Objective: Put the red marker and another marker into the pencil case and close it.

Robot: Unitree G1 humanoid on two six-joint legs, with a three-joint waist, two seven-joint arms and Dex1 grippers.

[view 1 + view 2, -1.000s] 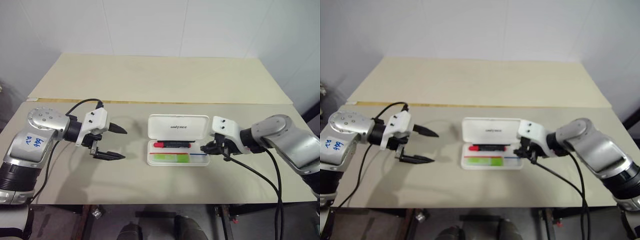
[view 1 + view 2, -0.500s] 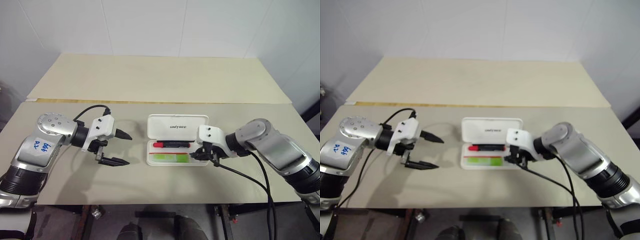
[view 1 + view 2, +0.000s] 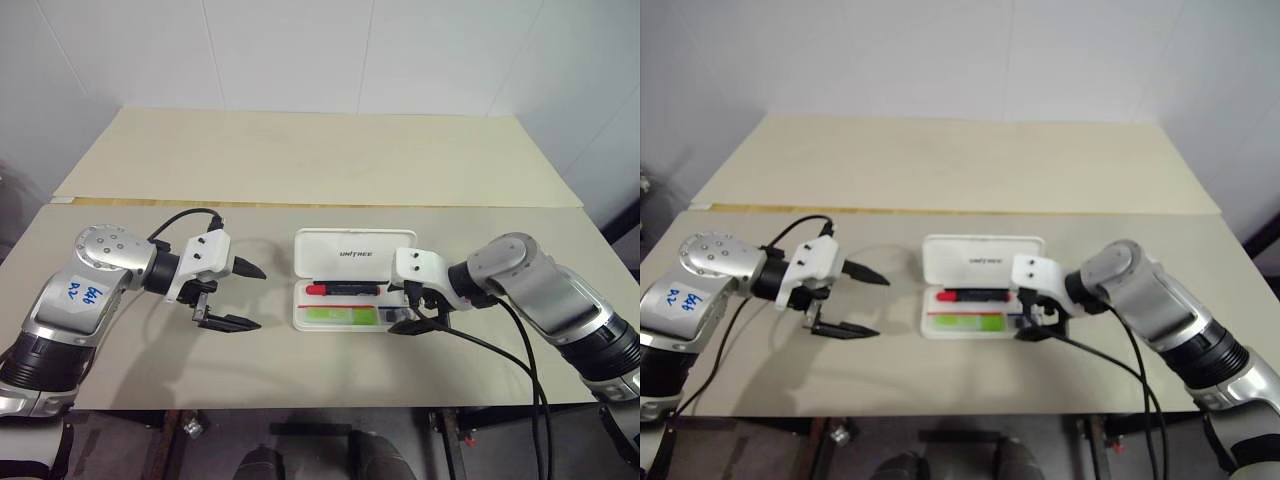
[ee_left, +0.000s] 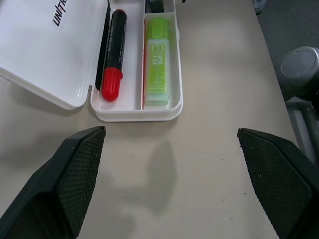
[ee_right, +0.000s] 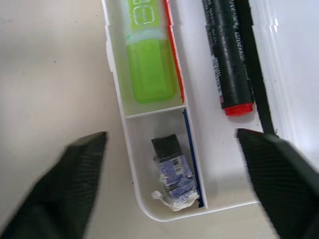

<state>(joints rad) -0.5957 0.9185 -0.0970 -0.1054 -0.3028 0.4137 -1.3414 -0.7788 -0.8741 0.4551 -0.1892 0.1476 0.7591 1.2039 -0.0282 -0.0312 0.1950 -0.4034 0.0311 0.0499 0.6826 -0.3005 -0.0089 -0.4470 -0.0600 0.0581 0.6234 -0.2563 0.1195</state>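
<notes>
The white pencil case (image 3: 355,252) lies open at the table's middle, its lid tilted back. The red marker (image 3: 345,288) rests in the far compartment and the light-green marker (image 3: 340,315) in the near one; both also show in the left wrist view as red marker (image 4: 113,55) and green marker (image 4: 158,59). My right gripper (image 3: 408,310) is open at the case's right end, its fingers straddling the small end compartment (image 5: 172,164), where a small dark object lies. My left gripper (image 3: 258,298) is open and empty, left of the case and clear of it.
The case sits on a beige table (image 3: 300,370), whose front edge runs close below both grippers. A second, paler table (image 3: 320,150) stands behind it. Black cables (image 3: 500,350) trail from both wrists over the surface.
My right gripper has gone from shut to open at the case's right end, after shifting slightly left toward it. The left gripper stays open.
</notes>
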